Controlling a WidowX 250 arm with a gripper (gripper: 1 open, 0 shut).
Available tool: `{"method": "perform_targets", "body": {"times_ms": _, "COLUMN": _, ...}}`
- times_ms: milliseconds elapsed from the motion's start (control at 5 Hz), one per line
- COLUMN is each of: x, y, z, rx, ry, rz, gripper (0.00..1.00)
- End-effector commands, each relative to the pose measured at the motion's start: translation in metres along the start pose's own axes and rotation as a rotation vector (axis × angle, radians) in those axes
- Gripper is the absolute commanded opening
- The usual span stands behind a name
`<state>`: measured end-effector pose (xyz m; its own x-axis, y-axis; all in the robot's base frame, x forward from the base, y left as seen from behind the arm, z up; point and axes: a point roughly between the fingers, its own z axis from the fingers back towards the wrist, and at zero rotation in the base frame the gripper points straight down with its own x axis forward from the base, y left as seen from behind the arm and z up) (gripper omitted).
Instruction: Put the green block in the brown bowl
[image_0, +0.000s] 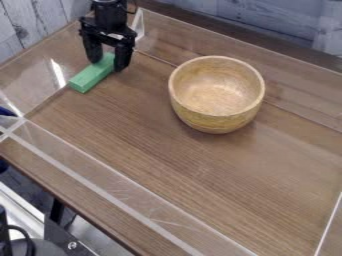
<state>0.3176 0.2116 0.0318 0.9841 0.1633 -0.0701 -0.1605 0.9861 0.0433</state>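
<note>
One green block (91, 77) lies on the wooden counter (147, 150), long axis slanting from near left to far right, its far end just beneath or between the single arm's spread fingers (107, 60); contact is unclear. Right of it sits one brown bowl (215, 94), well apart.

The small, flat, elongated bright green rectangular block (91, 76) lay on the wooden tabletop at a diagonal, its far end partly hidden behind the black gripper (107, 62). The round, thick-walled, light tan wooden bowl (217, 94) stood upright with its open mouth up, well apart from the block and much larger. Of these 2 things, the bowl was nearer the picture's right edge, and the block was outside it.
</note>
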Motion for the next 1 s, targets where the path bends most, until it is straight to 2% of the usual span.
{"method": "perform_targets", "body": {"times_ms": 0, "x": 0.0026, "y": -0.0003, "z": -0.0086, "rx": -0.001, "ry": -0.006, "rz": 0.012, "gripper": 1.0}}
{"method": "perform_targets", "body": {"times_ms": 200, "x": 0.0038, "y": -0.0026, "z": -0.0139, "rx": -0.001, "ry": 0.003, "rz": 0.016, "gripper": 1.0}}
{"method": "perform_targets", "body": {"times_ms": 400, "x": 0.0038, "y": -0.002, "z": -0.0153, "rx": -0.002, "ry": 0.012, "rz": 0.018, "gripper": 0.0}}
{"method": "perform_targets", "body": {"times_ms": 600, "x": 0.0035, "y": -0.0032, "z": -0.0157, "rx": -0.004, "ry": 0.014, "rz": 0.019, "gripper": 0.0}}
{"method": "perform_targets", "body": {"times_ms": 800, "x": 0.0031, "y": -0.0062, "z": -0.0086, "rx": -0.016, "ry": 0.006, "rz": 0.019, "gripper": 0.0}}
